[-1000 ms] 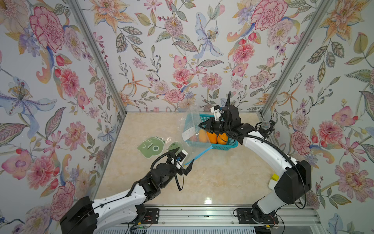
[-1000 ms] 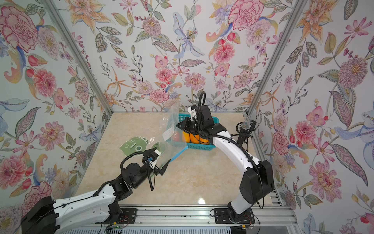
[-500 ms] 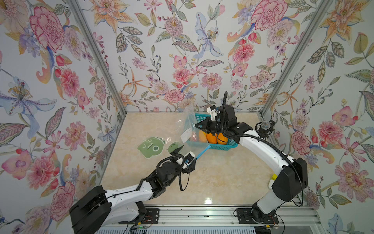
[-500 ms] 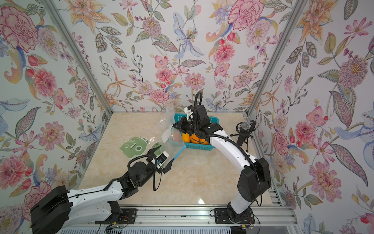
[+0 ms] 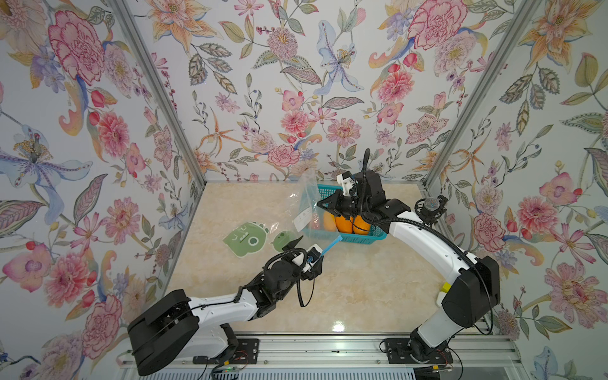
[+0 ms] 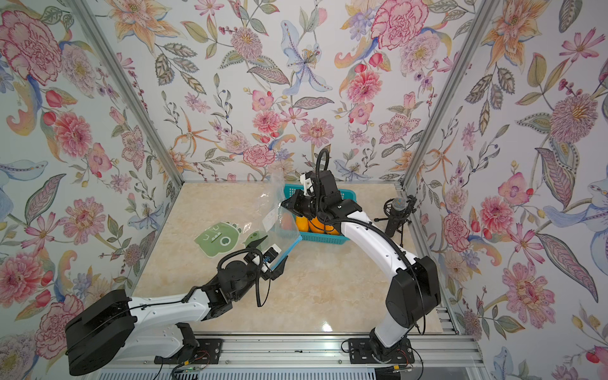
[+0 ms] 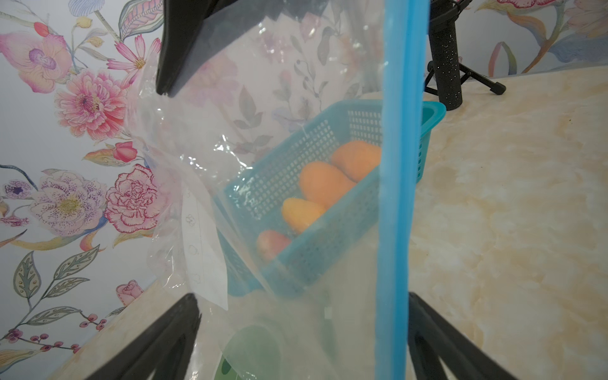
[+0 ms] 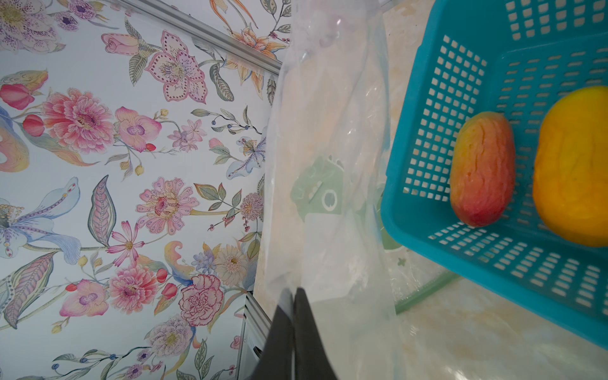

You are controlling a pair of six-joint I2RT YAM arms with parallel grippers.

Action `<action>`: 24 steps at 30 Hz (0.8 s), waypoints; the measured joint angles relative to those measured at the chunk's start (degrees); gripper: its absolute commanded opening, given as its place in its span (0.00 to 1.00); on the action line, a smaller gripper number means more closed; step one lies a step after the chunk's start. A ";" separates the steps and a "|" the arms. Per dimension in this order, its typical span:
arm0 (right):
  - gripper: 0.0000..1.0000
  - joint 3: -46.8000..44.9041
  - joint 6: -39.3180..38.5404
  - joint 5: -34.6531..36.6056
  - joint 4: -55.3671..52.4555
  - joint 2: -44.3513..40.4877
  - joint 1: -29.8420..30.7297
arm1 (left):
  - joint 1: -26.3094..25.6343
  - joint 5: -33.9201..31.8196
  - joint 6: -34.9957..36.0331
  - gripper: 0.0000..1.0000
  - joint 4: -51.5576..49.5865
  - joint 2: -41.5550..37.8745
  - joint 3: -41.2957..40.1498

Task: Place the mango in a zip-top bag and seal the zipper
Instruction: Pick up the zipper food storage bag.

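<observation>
Floral wallpaper [image 5: 296, 82] covers the three walls around a beige, marble-patterned worktop [image 5: 362, 289].

From the near right the right arm [image 5: 427, 240] reaches to the far middle. The right end effector [image 5: 318, 204] is closed, its fingers pinched together on the edge of the clear zip-top bag [image 5: 307, 204], as the right wrist view [image 8: 293, 292] shows. The left arm [image 5: 223, 302] stretches from the near left toward the centre. The left end effector [image 5: 306, 252] is wide open, one finger on each side of the bag's lower edge; I cannot tell whether either finger touches the plastic.

In both top views the bag hangs off the worktop, slanting down from the right end effector toward the left one, in front of the left end of a teal perforated basket [image 5: 358, 237]. The basket stands right of centre on the far half of the worktop.

Left of the bag a green dinosaur-face mat [image 5: 245, 238] lies flat, with a smaller green shape [image 5: 284, 238] just beside it. A black microphone [image 5: 429, 207] on a tripod stands by the right wall.

All the mangoes [image 7: 324, 182] lie inside the basket, the reddish mango [image 8: 482, 167] at its left end.

Along the bag's near, lower edge runs the blue zipper strip [image 7: 398, 164], passing between the left fingers.
</observation>
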 measured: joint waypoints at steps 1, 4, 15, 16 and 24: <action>0.00 0.00 0.00 0.15 0.00 0.00 0.00 | 0.00 -0.44 -0.09 0.91 0.31 0.00 0.00; 0.00 0.00 0.00 0.17 0.00 0.00 0.00 | 0.02 -1.62 -0.61 0.84 0.59 -0.02 0.00; 0.00 0.00 -0.04 0.13 0.04 0.48 0.00 | 1.81 -0.46 -2.58 0.23 -1.49 -1.14 1.70; 0.00 0.00 -0.07 0.09 0.09 0.68 0.00 | 2.14 -0.11 -2.64 0.13 -1.95 -1.14 2.29; 0.36 3.96 -3.69 -3.50 -0.42 6.47 -0.33 | 5.70 1.51 -7.96 0.00 -9.88 -3.76 7.10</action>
